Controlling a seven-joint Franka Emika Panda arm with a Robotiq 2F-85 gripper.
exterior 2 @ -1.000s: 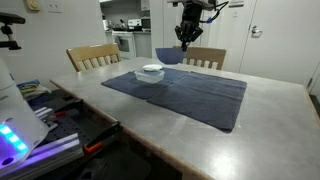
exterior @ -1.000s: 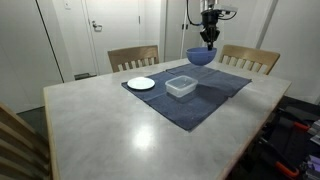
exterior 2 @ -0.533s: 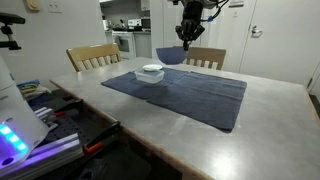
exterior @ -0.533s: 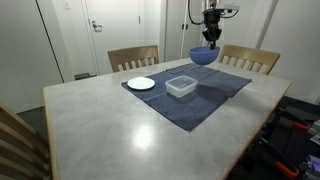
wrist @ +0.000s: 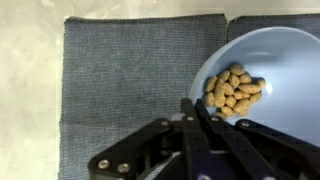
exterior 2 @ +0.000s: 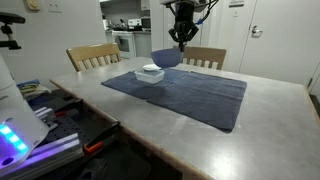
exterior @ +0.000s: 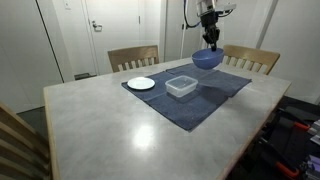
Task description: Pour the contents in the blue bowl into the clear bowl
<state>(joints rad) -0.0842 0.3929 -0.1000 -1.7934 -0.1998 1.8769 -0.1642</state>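
Fingers (wrist: 205, 128) of the gripper (wrist: 197, 107) pinch the rim of the blue bowl (wrist: 280, 55), which holds tan pieces (wrist: 235, 88) and hangs in the air above the grey cloth (wrist: 120, 80). This looks like the carrying step. Next, the blue bowl needs centring over the clear bowl (exterior: 181, 86), which sits apart on the cloth, then tipping.

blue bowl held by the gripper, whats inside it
In the wrist view the round blue bowl holds a heap of small tan oval pieces, gathered near the black gripper clamped on its rim. The gripper hides part of that edge.
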